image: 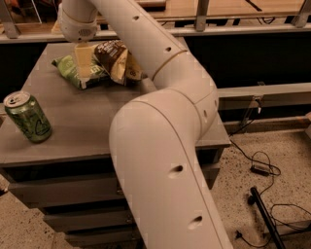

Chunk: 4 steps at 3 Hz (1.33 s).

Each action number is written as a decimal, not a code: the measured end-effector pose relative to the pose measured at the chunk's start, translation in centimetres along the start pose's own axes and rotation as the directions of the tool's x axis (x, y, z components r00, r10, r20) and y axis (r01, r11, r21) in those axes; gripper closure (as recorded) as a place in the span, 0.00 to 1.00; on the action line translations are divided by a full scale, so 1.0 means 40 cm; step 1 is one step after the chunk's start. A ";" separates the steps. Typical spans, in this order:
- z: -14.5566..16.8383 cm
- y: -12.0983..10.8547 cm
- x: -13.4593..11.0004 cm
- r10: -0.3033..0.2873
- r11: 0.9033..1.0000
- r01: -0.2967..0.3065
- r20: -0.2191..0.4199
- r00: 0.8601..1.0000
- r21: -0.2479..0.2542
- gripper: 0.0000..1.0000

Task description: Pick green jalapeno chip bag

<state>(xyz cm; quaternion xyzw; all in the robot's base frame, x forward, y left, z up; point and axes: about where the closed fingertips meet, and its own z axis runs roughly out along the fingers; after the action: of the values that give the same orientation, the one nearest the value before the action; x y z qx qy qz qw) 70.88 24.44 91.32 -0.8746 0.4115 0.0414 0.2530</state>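
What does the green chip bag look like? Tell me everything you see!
The green jalapeno chip bag is a small, shiny, crinkly green pillow with pale lettering. It lies flat near the back of the grey table, one end against the brown chip bag. The gripper is over it, hiding its middle.

Lab-like: drawer cabinet (pixel 92 124), speckled floor (pixel 282 141), loose cables (pixel 265 163), railing (pixel 200 14); claw (pixel 83 63) above cabinet's far end.

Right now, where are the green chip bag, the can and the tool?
green jalapeno chip bag (pixel 66 69): camera view, left half.
soda can (pixel 28 118): camera view, green side.
tool (pixel 83 69): camera view, lower tip, at the bag.
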 end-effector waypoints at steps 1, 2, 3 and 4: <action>0.072 -0.009 -0.001 -0.001 0.999 0.001 0.007 1.000 -0.035 0.00; 0.123 -0.007 0.012 0.005 0.998 -0.006 -0.014 1.000 -0.065 0.03; 0.156 0.009 0.055 0.027 0.995 -0.034 -0.072 0.997 -0.096 0.34; 0.177 0.043 0.105 0.053 0.988 -0.071 -0.129 0.990 -0.134 0.64</action>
<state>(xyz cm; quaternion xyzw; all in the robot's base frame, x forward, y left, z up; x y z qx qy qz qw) 73.34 23.96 83.27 -0.8777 0.4496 0.0230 0.1641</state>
